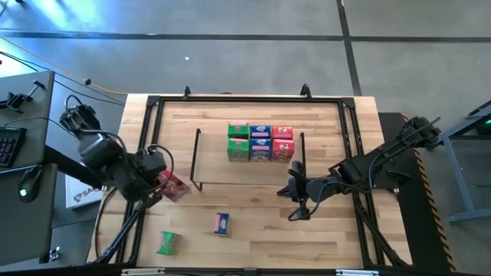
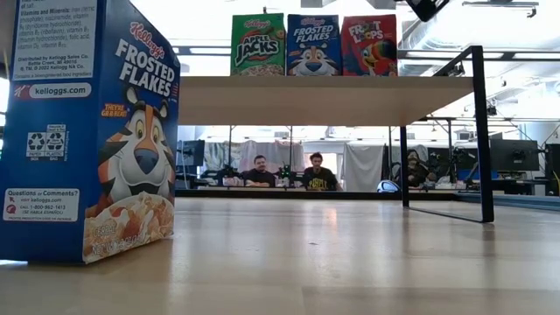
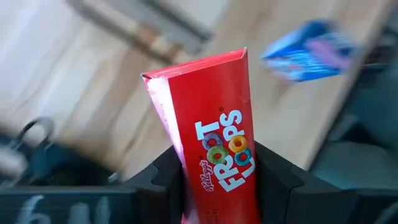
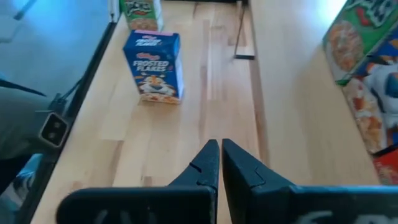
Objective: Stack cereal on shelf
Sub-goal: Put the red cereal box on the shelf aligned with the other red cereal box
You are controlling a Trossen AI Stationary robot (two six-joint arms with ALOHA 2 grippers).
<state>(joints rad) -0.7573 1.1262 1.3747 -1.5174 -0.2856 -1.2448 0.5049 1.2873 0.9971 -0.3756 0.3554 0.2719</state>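
Observation:
My left gripper (image 1: 159, 181) is at the table's left side, near the black frame rail, shut on a red Froot Loops box (image 3: 214, 137). Several cereal boxes (image 1: 261, 142), green, blue and red, stand on the shelf (image 1: 201, 157); the low view shows three of them (image 2: 313, 44) upright on its wood top (image 2: 324, 98). A blue Frosted Flakes box (image 1: 222, 223) stands upright on its bottom on the table near the front edge, and a green box (image 1: 169, 242) sits left of it. My right gripper (image 4: 219, 158) is shut and empty, hovering by the shelf's right end. My left gripper pinches the red box between its two fingers (image 3: 165, 180), one on each broad face, near one end (image 3: 217, 193). The narrow printed side faces the wrist camera. The box sticks out past the fingertips, tilted, and looks lifted above the table.
A black metal frame (image 1: 149, 115) runs around the tabletop. Bare wood lies between the shelf and the front edge around the blue box (image 4: 153, 65). The left end of the shelf is bare. People sit at desks (image 2: 289, 175) far beyond the table.

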